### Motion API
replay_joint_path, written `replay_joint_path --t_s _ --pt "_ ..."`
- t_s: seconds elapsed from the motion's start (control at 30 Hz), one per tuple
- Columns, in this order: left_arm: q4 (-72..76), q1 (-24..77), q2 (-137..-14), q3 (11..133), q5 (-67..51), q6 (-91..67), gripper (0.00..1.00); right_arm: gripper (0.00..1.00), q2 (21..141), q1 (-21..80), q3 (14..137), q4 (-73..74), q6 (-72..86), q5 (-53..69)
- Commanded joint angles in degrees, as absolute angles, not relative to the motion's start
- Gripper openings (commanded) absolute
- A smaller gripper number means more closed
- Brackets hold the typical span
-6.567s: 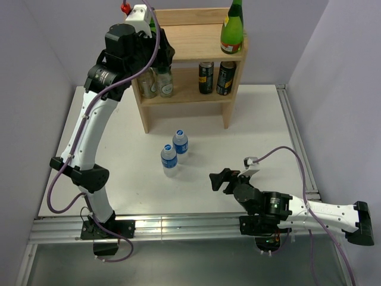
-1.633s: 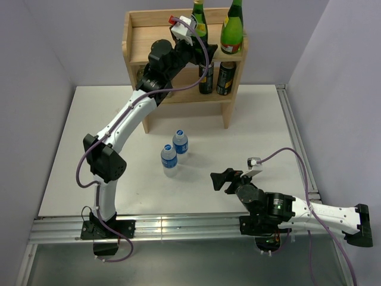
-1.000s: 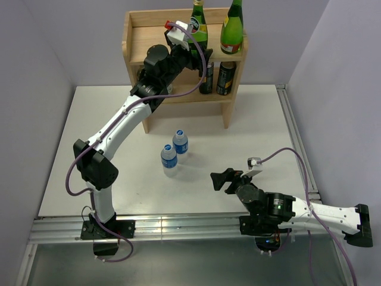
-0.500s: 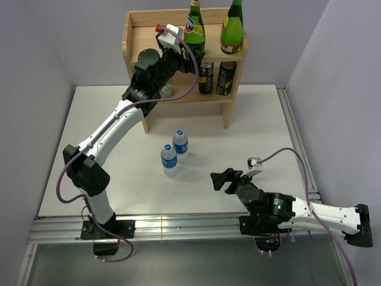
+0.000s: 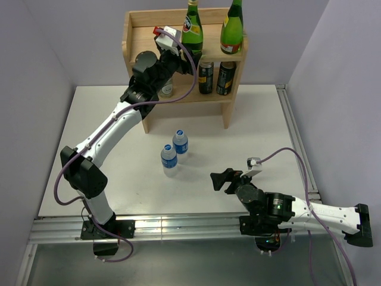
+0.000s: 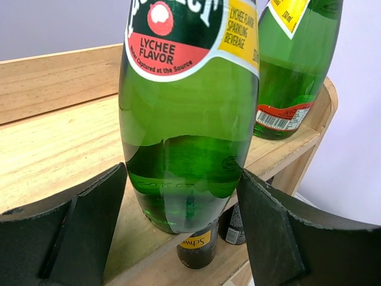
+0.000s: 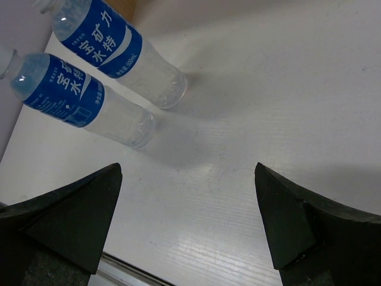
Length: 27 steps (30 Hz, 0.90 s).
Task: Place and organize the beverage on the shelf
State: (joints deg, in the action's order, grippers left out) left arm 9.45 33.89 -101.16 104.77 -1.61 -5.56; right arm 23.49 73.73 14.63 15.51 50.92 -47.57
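- A white table [image 5: 268,119] stands between pale lilac walls. The light natural-wood two-tier shelf [image 5: 228,113] sits at the table's far edge, near the middle.
- On the left of the lower tier is something of clear glass [image 5: 166,89]. It is half hidden by the arm, so I cannot tell what it holds.
- Two small clear plastic water bottles with blue labels [image 5: 169,159] stand upright, just beside each other, mid-table. They are not shelved yet. I'd expect them to be light and a bit squashy, so a gentle grip around the labelled middle suits them.
- The left gripper [image 6: 181,179] is up at the top board. Its jaws are spread on either side of the base of a green glass bottle with a lychee label [image 6: 190,119], which is held between them.
- That bottle looks heavy, slick and breakable, and its wide lower body is the place to hold it. I cannot tell how full it is.
- A second green glass bottle [image 5: 232,30] stands at the top board's right end.
- Two dark cans [image 5: 206,77] stand side by side on the right of the lower tier. They look stiff and easy to hold.
- The right gripper [image 5: 217,180] sits low towards the near right of the table, spread open and empty. It faces the water bottles from well apart.
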Motion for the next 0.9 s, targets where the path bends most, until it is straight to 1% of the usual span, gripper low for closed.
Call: replay_joint_path --t_s 0.0,0.07,0.13,0.17,0.23,0.27,0.87 --pt "-6.3 32.4 -103.4 99.9 2.5 -9.6 0.8 0.99 23.9 74.2 14.8 14.6 51.0 -49.3" --pt "-6.6 32.4 -103.4 99.9 2.5 -9.8 0.78 1.0 23.9 74.2 14.8 14.6 51.1 -49.4" --pt "-6.8 32.5 -103.3 100.0 2.1 -9.8 0.8 0.99 23.9 74.2 14.8 14.6 50.9 -49.4" --pt "-7.0 32.4 -103.3 100.0 1.2 -9.8 0.84 1.0 23.9 74.2 14.8 14.6 51.0 -49.4" --pt "-7.4 32.4 -103.2 100.3 0.5 -9.8 0.87 0.99 23.9 74.2 14.8 14.5 50.9 -49.4" --pt "-7.4 32.4 -103.1 100.3 0.5 -9.9 0.91 0.99 24.0 74.2 14.8 14.5 50.9 -49.4" --pt "-5.5 32.5 -96.3 93.1 1.8 -9.8 0.9 1.0 24.2 74.2 14.9 14.6 51.0 -49.4"
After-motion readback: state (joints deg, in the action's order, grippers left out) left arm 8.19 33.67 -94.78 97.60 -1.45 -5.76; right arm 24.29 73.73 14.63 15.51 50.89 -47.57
